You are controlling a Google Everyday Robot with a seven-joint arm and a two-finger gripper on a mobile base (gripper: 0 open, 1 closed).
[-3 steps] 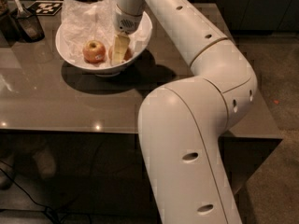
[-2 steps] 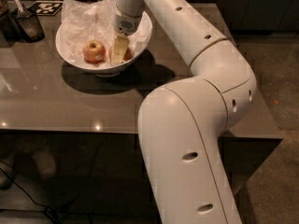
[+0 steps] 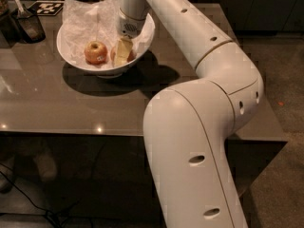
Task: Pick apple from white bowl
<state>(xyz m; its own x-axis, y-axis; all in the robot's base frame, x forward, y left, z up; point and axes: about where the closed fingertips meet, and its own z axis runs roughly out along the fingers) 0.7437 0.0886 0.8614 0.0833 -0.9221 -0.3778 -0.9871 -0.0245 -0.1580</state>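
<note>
1. The small reddish-orange apple (image 3: 131, 56) lies in the right part of the wide glossy white bowl (image 3: 76, 63). Only red slivers of it show either side of the pincer (image 3: 122, 56), which stands in front of it.
2. The pincer reaches down into the bowl from the far rim; whether it is open or clamped on the apple cannot be told.
3. Just to the left, in the same bowl, sits a yellower apple with a dark stem dimple (image 3: 95, 52), in full view.
4. Crumpled white paper (image 3: 83, 18) lines the back of the bowl and rises above its far rim.
5. The bowl stands on a smooth grey-brown table (image 3: 57, 103) that mirrors small light spots.
6. The thick white robot arm (image 3: 199, 127) — rounded and smooth-shelled — fills the foreground and hides part of the table's right side.
7. At the top left stand a dark container (image 3: 28, 25), too dim to make out, and a black-and-white marker tag (image 3: 47, 7).
8. A dull grey floor (image 3: 280, 80) lies beyond the table's right edge.
</note>
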